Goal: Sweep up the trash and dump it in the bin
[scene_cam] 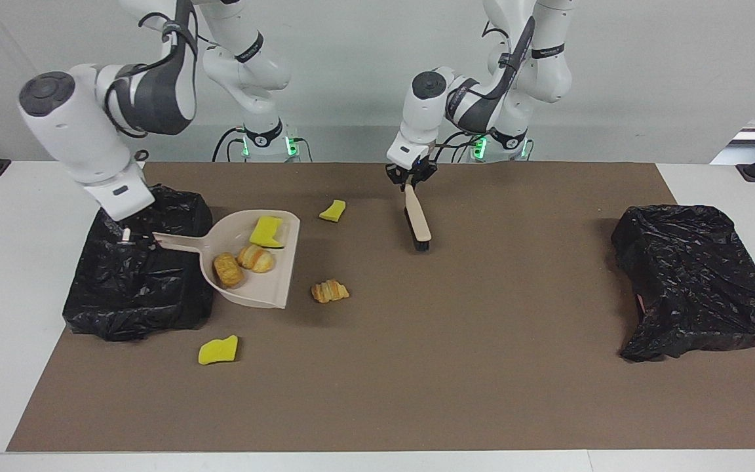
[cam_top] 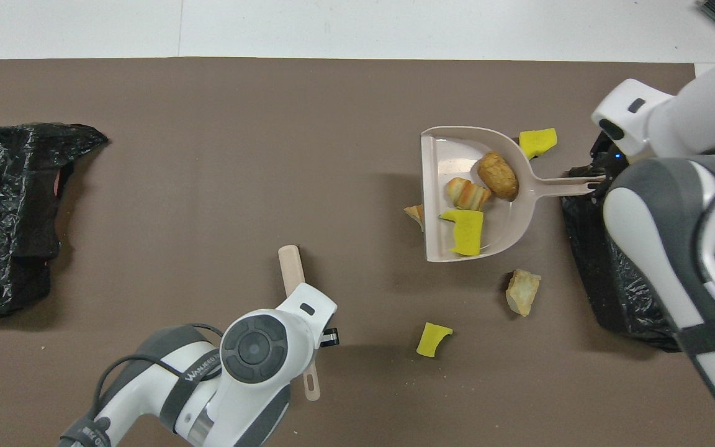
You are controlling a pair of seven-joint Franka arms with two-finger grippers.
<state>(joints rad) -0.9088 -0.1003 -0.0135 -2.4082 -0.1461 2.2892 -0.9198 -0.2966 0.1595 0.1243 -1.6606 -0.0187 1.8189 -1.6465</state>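
**Loaded dustpan raised beside the bin**

The right gripper (scene_cam: 130,237), over the black-lined bin (scene_cam: 122,301), is clenched on the handle of the beige dustpan (scene_cam: 256,298), whose pan extends away from it and carries three pieces of trash (scene_cam: 246,252). Four further pieces lie on the surface below and around the pan. The left gripper (scene_cam: 410,183) grasps the brush (scene_cam: 418,223), bristles hanging beneath it.
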